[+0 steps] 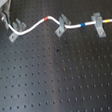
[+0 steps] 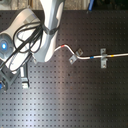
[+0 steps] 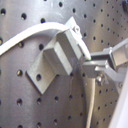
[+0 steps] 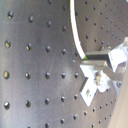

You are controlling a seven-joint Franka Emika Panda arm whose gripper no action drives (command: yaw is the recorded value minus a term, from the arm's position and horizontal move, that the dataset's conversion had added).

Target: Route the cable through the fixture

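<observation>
In the first exterior view the white cable (image 1: 35, 25) runs from the far left, past a red band, to the right edge. Near its left end it passes the fixture (image 1: 16, 29), a small grey clip on a slanted foot. My gripper (image 1: 5, 22) is just beside that clip. In the first wrist view the cable (image 3: 30, 36) arcs down from the top and enters my gripper (image 3: 91, 65). In the second wrist view the gripper (image 4: 90, 67) is shut on the cable (image 4: 76, 35). In the second exterior view the arm hides the gripper.
A similar grey clip (image 1: 62, 25) holds the cable at mid-board, and a broader T-shaped bracket (image 1: 98, 24) holds it further right. Both show in the second exterior view, the clip (image 2: 75, 55) and the bracket (image 2: 103, 58). The board is a black perforated plate (image 1: 60, 81).
</observation>
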